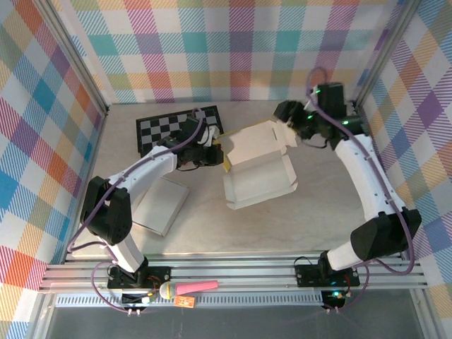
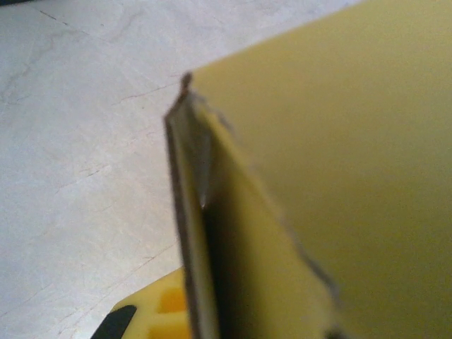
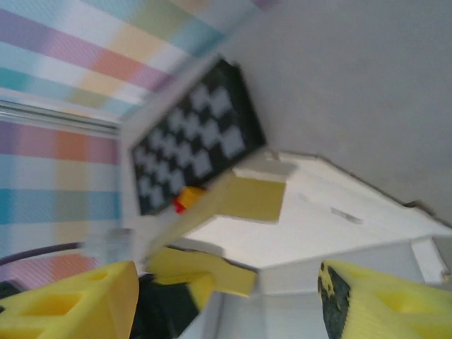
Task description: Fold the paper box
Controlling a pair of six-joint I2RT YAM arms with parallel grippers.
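Though outstretched, left gripper point(image 1: 214, 157) at box point(image 1: 263, 178).

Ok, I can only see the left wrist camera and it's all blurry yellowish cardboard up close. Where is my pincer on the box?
Observer: From above, the left pincer is at the left edge of the paper box, shut on the cardboard there.
Operator: What's the other arm doing?
Observer: The right pincer is at the box's far right side, fingers apart, with nothing between them.
Operator: Is there other stuff on the table?
Observer: A checkered mat lies on the table just beyond the left pincer.
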